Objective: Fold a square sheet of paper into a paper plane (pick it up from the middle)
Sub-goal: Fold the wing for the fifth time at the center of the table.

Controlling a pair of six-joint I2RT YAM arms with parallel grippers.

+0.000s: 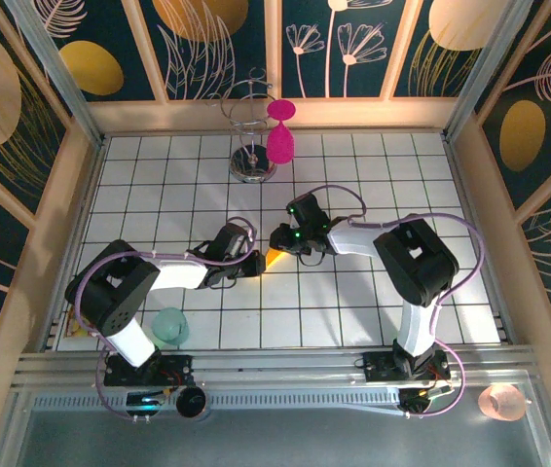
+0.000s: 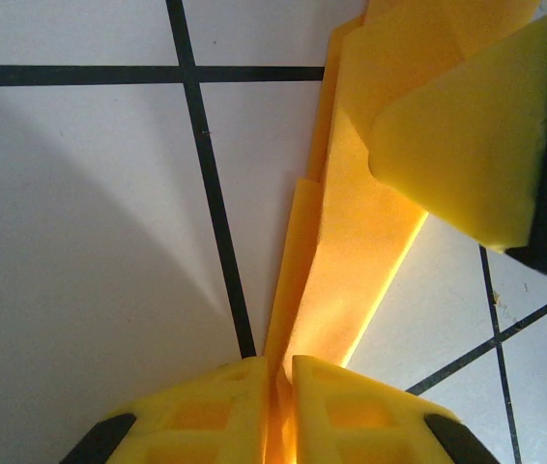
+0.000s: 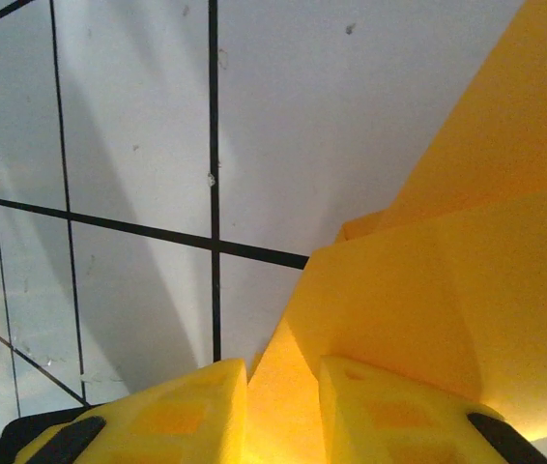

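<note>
Left jaws: paper (image 2: pixel 351 251) pinched between | right jaws: same paper pinched

From above, we see just a small wedge of the orange-yellow paper (image 1: pixel 274 259). The left gripper (image 1: pixel 255 265) and the right gripper (image 1: pixel 278 243) cover the rest, so we cannot read its folds. In the left wrist view the paper runs off the top edge and passes behind the right gripper's yellow finger (image 2: pixel 467 145), itself cut by the right edge. In the right wrist view it leaves the frame at top and right.
</note>
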